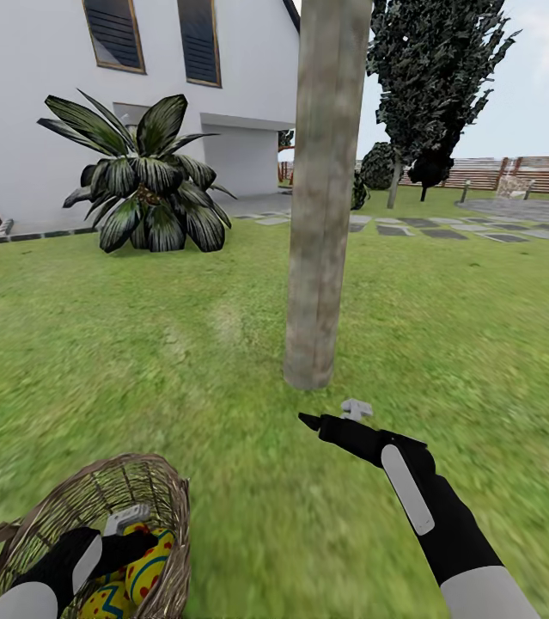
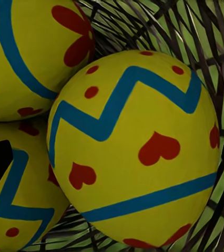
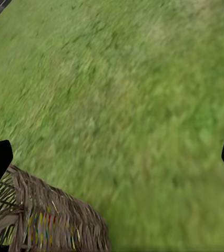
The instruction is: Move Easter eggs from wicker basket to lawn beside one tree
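My left gripper (image 1: 141, 537) is down in the wicker basket (image 1: 149, 490), jaws spread wide around an Easter egg (image 2: 135, 149). Right gripper (image 1: 310, 421) hovers over the lawn (image 1: 446, 344) by the tree (image 1: 321, 215), jaws open too.

— What did I log beyond the grass?
— One white house (image 1: 42, 129), shuttered; one short palm (image 1: 149, 185) beside it; grey paving stones (image 1: 446, 230); slatted fence (image 1: 497, 172); dark conical tree (image 1: 433, 77).

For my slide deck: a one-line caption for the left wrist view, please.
Left gripper open around a zigzag-banded egg among other eggs in the basket.
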{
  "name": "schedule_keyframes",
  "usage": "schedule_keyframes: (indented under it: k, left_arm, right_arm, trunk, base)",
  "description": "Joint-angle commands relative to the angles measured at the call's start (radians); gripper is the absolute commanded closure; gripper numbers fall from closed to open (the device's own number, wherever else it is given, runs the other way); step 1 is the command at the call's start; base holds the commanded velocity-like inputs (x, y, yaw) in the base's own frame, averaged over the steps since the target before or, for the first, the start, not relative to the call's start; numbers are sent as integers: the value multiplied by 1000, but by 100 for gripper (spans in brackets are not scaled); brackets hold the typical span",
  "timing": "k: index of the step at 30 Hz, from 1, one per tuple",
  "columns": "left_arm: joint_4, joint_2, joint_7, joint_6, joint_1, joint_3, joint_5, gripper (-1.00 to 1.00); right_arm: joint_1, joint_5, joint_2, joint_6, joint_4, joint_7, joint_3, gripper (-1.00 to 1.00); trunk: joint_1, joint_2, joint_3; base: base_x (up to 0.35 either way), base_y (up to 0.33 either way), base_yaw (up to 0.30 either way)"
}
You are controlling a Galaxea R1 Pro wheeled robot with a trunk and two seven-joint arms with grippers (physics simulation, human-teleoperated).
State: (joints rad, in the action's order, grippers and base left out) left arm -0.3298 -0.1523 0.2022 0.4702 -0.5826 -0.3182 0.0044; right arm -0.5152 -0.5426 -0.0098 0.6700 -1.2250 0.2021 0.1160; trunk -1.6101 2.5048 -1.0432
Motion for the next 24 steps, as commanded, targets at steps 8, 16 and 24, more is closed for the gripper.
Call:
schedule_keyframes:
  k: [8, 16, 24]
  left_arm:
    - [-2, 0, 6, -3, 0, -6, 3, -100]
    - [-2, 0, 10, -4, 1, -5, 3, -100]
    - [-3, 0, 12, -10, 1, -5, 3, -100]
  right_arm:
    - [0, 0, 0, 3, -1, 2, 1, -100]
    - [0, 0, 1, 3, -1, 2, 1, -100]
    - [0, 0, 1, 3, -1, 2, 1, -100]
  trunk:
    - [-1, 1, -9]
    - [-2, 1, -16]
    - [-3, 2, -32]
  base:
    - [0, 0, 0]
    - [0, 0, 0]
    - [0, 0, 0]
